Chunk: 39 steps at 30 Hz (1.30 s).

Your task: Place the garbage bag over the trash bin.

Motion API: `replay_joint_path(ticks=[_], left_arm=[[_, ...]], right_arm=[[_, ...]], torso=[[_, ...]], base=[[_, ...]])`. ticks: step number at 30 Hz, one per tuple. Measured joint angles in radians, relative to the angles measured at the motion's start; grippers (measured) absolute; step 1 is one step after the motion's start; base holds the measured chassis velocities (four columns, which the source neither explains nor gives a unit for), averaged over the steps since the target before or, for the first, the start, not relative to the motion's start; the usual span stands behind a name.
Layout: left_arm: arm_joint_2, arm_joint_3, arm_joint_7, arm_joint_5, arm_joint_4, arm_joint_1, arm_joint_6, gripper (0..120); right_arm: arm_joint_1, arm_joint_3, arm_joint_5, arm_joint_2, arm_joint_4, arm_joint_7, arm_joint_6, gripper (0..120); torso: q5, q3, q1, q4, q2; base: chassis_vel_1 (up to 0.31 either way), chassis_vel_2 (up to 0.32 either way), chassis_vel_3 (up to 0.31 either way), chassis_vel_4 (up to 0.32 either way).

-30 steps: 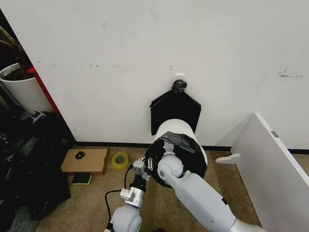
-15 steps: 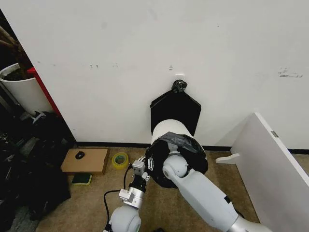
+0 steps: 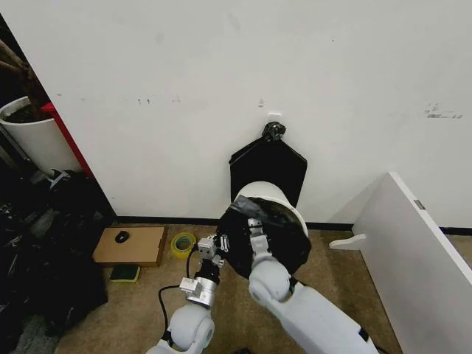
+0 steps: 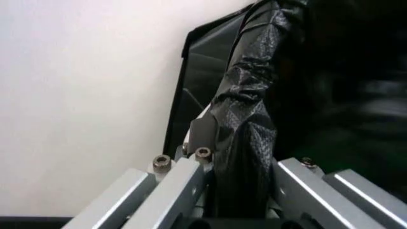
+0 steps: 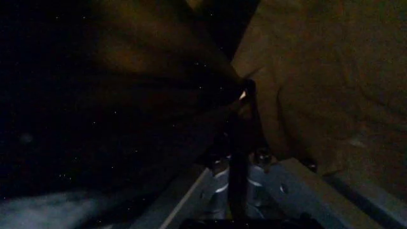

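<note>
The left gripper pinches a fold of the bag between its fingers; the right gripper is squeezed shut on a thin black edge of it too, by the bin's near side. Since a moment ago both arms have pulled the bag up and over the bin's front, so less white shows now and only the far rim peeks out; the job looks close to done. The bag is thin, shiny and crinkly; the bin is round, smooth and white, on the floor against the wall.
</note>
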<state>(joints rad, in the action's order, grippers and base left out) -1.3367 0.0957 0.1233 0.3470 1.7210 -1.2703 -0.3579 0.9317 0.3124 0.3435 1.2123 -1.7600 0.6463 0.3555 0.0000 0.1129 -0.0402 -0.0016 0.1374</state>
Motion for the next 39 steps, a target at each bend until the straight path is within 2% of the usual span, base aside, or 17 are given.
replay_joint_path(ticks=[6, 10, 13, 14, 20, 22, 24, 25, 26, 28, 32, 36, 37, 39], left_arm=[[0.009, 0.001, 0.011, 0.039, 0.0, 0.02, 0.037, 0], [0.01, 0.001, 0.012, 0.041, 0.0, 0.021, 0.04, 0], [0.014, 0.001, 0.015, 0.047, 0.0, 0.025, 0.06, 0], [0.014, 0.001, 0.015, 0.047, 0.0, 0.025, 0.06, 0], [0.022, 0.006, 0.034, 0.047, 0.009, 0.026, 0.094, 0], [0.024, 0.006, 0.035, 0.049, 0.011, 0.026, 0.097, 0], [0.031, 0.008, 0.037, 0.055, 0.024, 0.02, 0.103, 0], [0.033, 0.009, 0.037, 0.055, 0.033, 0.012, 0.104, 0], [0.034, 0.01, 0.037, 0.055, 0.042, 0.004, 0.105, 0], [0.036, 0.012, 0.038, 0.053, 0.06, -0.006, 0.107, 0], [0.037, 0.013, 0.037, 0.047, 0.095, -0.033, 0.108, 0], [0.041, 0.014, 0.036, 0.042, 0.133, -0.06, 0.108, 0], [0.041, 0.014, 0.036, 0.042, 0.133, -0.06, 0.108, 0], [0.042, 0.013, 0.035, 0.04, 0.144, -0.067, 0.108, 0]], right_arm=[[0.073, -0.018, -0.11, -0.052, -0.071, -0.112, -0.105, 0], [0.076, -0.02, -0.117, -0.055, -0.074, -0.12, -0.112, 0], [0.111, -0.064, -0.199, -0.087, -0.092, -0.228, -0.222, 0], [0.111, -0.064, -0.199, -0.087, -0.092, -0.228, -0.222, 0], [0.234, -0.215, -0.303, -0.18, -0.157, -0.548, -0.468, 0], [0.254, -0.232, -0.312, -0.195, -0.17, -0.578, -0.489, 0], [0.315, -0.274, -0.354, -0.247, -0.211, -0.634, -0.558, 0], [0.326, -0.282, -0.363, -0.266, -0.228, -0.645, -0.584, 0], [0.332, -0.29, -0.363, -0.277, -0.246, -0.654, -0.606, 0], [0.349, -0.315, -0.358, -0.291, -0.291, -0.665, -0.644, 0], [0.343, -0.335, -0.394, -0.295, -0.323, -0.644, -0.655, 0], [0.344, -0.38, -0.536, -0.295, -0.33, -0.538, -0.611, 15], [0.344, -0.38, -0.536, -0.295, -0.33, -0.538, -0.611, 15], [0.349, -0.388, -0.565, -0.295, -0.331, -0.488, -0.587, 25]], torso=[[0.0, 0.0, 0.0, -0.0002, 0.0], [0.0, 0.0, 0.0, -0.0002, 0.0], [0.0, 0.0, 0.0, -0.0002, 0.0], [0.0, 0.0, 0.0, -0.0002, 0.0], [0.0002, 0.0, 0.0, -0.0001, 0.0], [0.0001, 0.0, 0.0, -0.0001, 0.0], [0.0001, 0.0, 0.0, -0.0004, 0.0], [-0.0001, 0.0, 0.0, -0.0005, 0.0], [0.0003, 0.0, 0.0, 0.0003, 0.0], [-0.0001, 0.0, 0.0, -0.0001, 0.0], [0.0, 0.0, 0.0, -0.0001, 0.0], [0.0, 0.0, 0.0, 0.0, 0.0], [0.0, 0.0, 0.0, 0.0, 0.0], [0.0001, 0.0, 0.0, -0.0003, 0.0]], base=[[0.0, 0.0, 0.0, 0.0], [0.0, 0.0, 0.0, 0.0], [0.0, 0.0, 0.0, 0.0], [0.0, 0.0, 0.0, 0.0], [0.0, 0.0, 0.0, 0.0], [0.0, 0.0, 0.0, 0.0], [0.0, 0.0, 0.0, 0.0], [0.0, 0.0, 0.0, 0.0], [0.0, 0.0, 0.0, 0.0], [0.0, 0.0, 0.0, 0.0], [0.0, 0.0, 0.0, 0.0], [0.0, 0.0, 0.0, 0.0], [0.0, 0.0, 0.0, 0.0], [0.0, 0.0, 0.0, 0.0]])
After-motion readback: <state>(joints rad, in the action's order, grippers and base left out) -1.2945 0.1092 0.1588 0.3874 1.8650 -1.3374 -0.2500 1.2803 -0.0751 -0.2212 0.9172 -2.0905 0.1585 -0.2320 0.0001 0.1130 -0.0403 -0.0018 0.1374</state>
